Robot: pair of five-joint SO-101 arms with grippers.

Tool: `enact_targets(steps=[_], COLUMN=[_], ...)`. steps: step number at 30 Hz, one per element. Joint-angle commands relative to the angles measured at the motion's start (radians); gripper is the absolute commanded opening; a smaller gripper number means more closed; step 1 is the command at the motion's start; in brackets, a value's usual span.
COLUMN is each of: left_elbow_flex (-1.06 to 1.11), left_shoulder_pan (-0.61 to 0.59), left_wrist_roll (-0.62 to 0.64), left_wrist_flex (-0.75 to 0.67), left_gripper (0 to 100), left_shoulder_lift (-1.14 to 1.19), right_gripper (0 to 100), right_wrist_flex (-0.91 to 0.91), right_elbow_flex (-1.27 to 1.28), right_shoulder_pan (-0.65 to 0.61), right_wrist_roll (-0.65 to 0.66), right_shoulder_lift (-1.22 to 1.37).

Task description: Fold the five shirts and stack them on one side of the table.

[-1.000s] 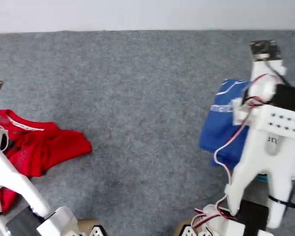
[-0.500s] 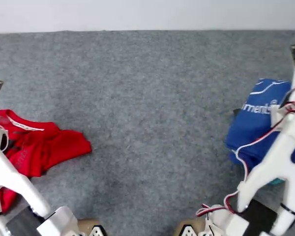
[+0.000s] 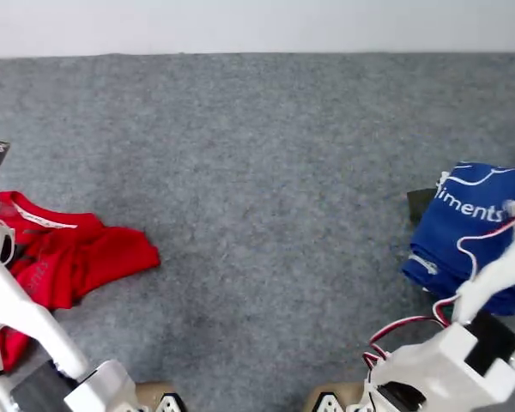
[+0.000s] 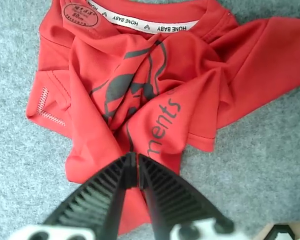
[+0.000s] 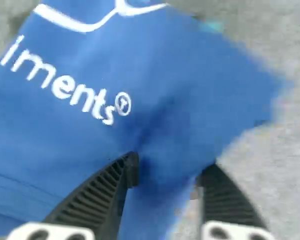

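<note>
A crumpled red shirt (image 3: 77, 253) lies at the left edge of the grey felt table (image 3: 266, 154). My left gripper (image 4: 132, 162) sits low over the red shirt (image 4: 140, 90), its fingers closed together with nothing between them. A folded blue shirt (image 3: 472, 232) with white lettering lies at the right edge. My right gripper (image 5: 167, 175) has its fingers on either side of a thick fold of the blue shirt (image 5: 90, 100), letting it go. The right arm (image 3: 498, 275) crosses the blue shirt's near side.
A dark cloth corner (image 3: 422, 204) pokes out from under the blue shirt's left side, and a teal edge (image 5: 210, 25) shows beyond it. The white wall (image 3: 240, 26) bounds the table's far edge. Both arm bases stand at the near edge.
The right arm has pulled the blue shirt to the right, to the table's right edge, and drawn back toward its base. The left arm and red shirt have stayed still.
</note>
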Motion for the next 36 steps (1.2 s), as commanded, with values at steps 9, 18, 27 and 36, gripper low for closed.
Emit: enact_targets(steps=[9,18,27,36], left_elbow_flex=[-0.008,-0.008,-0.008,-0.007], left_shoulder_pan=[0.008,0.008,0.008,0.008], left_wrist_roll=[-0.009,-0.009,-0.009,-0.006], left_wrist_flex=[-0.018,-0.018,-0.017,-0.011], left_gripper=[2,2,2,2], left_shoulder_lift=[-0.034,-0.034,-0.037,-0.041], right_gripper=[1.8,1.0,0.9,0.9], right_wrist_flex=[0.263,0.346,0.367,0.369], right_elbow_flex=[-0.222,-0.091,0.040,0.054], right_shoulder_pan=[-0.130,-0.309,-0.384,-0.372], right_wrist_roll=[-0.029,-0.157,-0.241,-0.238], right_shoulder_lift=[-0.008,0.131,0.173,-0.185])
